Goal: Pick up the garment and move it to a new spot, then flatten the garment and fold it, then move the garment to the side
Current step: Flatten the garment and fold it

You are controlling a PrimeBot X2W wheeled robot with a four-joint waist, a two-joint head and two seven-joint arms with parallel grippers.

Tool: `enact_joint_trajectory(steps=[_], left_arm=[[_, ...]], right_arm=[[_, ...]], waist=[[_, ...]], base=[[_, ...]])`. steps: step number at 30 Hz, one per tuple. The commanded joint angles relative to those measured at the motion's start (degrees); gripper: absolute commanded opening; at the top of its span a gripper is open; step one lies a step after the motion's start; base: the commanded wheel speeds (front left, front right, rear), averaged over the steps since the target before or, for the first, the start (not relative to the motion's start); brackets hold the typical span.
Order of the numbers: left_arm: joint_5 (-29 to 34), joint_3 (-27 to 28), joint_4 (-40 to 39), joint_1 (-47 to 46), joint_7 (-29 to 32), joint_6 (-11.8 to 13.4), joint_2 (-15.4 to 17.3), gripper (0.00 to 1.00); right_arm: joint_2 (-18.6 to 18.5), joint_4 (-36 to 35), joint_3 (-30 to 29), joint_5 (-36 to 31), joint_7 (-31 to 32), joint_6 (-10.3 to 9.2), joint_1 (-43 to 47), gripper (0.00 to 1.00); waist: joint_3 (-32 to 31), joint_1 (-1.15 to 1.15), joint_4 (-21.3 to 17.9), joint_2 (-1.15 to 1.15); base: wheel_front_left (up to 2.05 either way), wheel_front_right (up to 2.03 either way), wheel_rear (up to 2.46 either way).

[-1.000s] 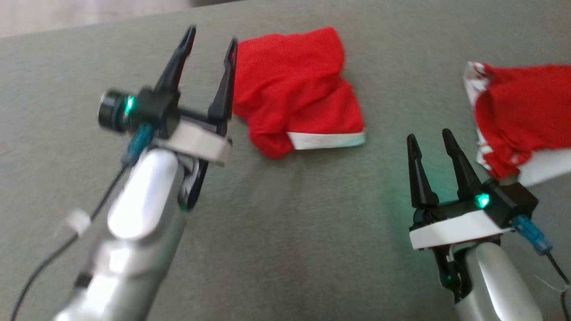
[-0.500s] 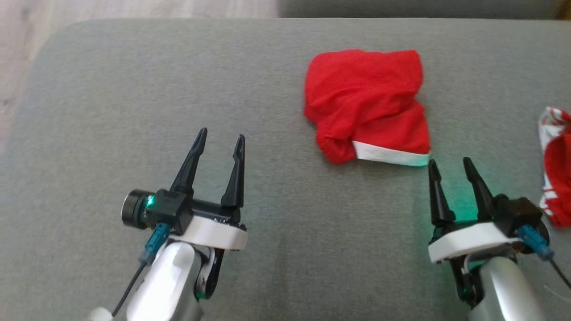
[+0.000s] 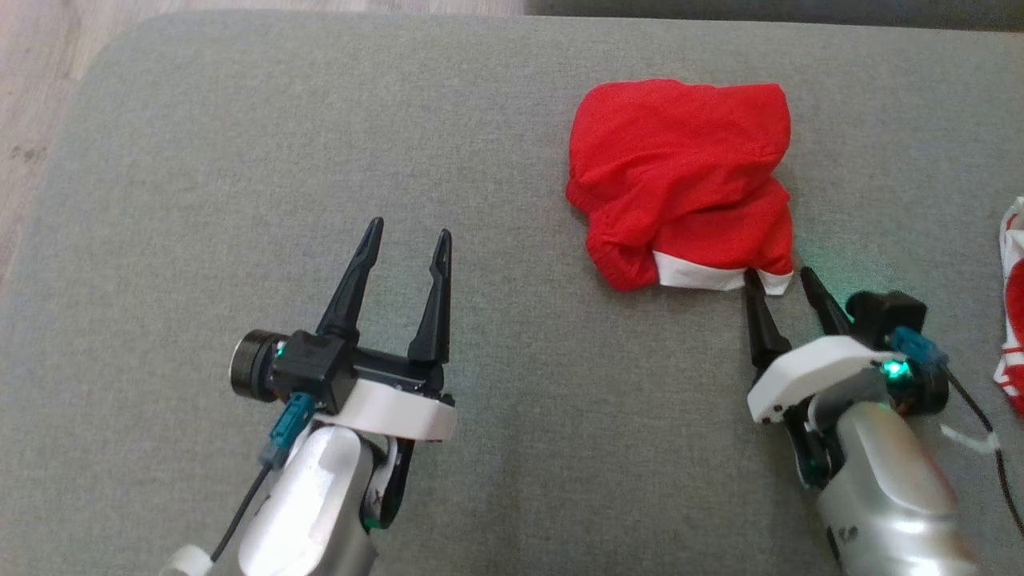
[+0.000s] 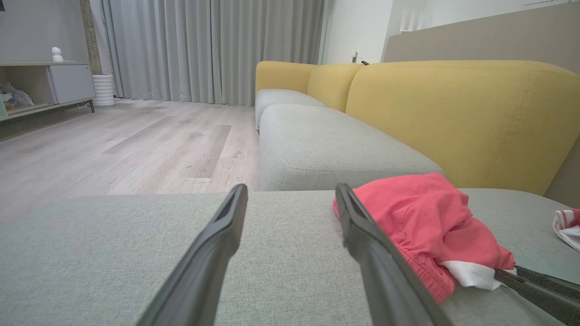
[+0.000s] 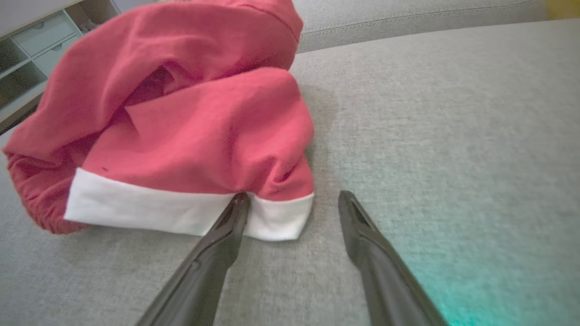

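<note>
Head view: the red shorts (image 3: 680, 176) are lying crumpled on the sofa cushion (image 3: 240, 160); the right gripper (image 3: 778, 274), spread and empty, is pointing at their white hem (image 3: 696, 276); the left gripper (image 3: 410, 230) is hovering released, well apart. Left wrist view: the shorts are lying to its right. Right wrist view: one fingertip (image 5: 236, 206) is sitting at the hem's edge (the other over bare cushion); the pick-up seems in hand, next needing a pinch astride that hem.

Soft even daylight; head view sharp; green glow on cushion (image 3: 840, 248) beside right tool (image 3: 778, 274).
</note>
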Motion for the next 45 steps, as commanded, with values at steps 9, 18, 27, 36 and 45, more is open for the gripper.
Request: enact_joint_trajectory(steps=[9,18,27,36,45], left_arm=[[0.5,2.7,-0.9,-0.7,-0.4,0.0,0.0,1.0],[0.6,3.9,-0.6,0.5,-0.4,-0.4,-0.1,1.0],[-0.9,3.8,-0.9,1.9,-0.4,-0.5,-0.1,1.0],[-1.8,3.6,-1.6,2.9,-0.4,0.0,-0.1,1.0],[-2.5,3.4,-1.9,4.0,-0.4,0.3,-0.1,1.0]], right_arm=[[0.1,4.4,3.0,-2.9,-3.1,-0.04,-4.3,0.0],[-1.3,-5.2,-0.1,-8.1,-4.9,-0.04,-6.4,0.0],[-8.1,-24.3,0.7,-11.4,-0.5,-0.04,-11.2,0.0],[-10.8,-32.5,6.8,-12.1,8.8,-0.04,-16.9,0.0],[-7.0,-25.3,17.8,-6.5,11.5,-0.04,-29.3,0.0]], waist=[[-0.7,0.0,-0.7,0.0],[-4.0,0.0,-3.2,0.0],[-8.2,0.0,-3.5,0.0],[-10.1,0.0,-2.8,0.0],[-11.0,0.0,-1.4,0.0]], base=[[0.0,0.0,0.0],[0.0,0.0,0.0],[0.0,0.0,0.0],[0.0,0.0,0.0],[0.0,0.0,0.0]])
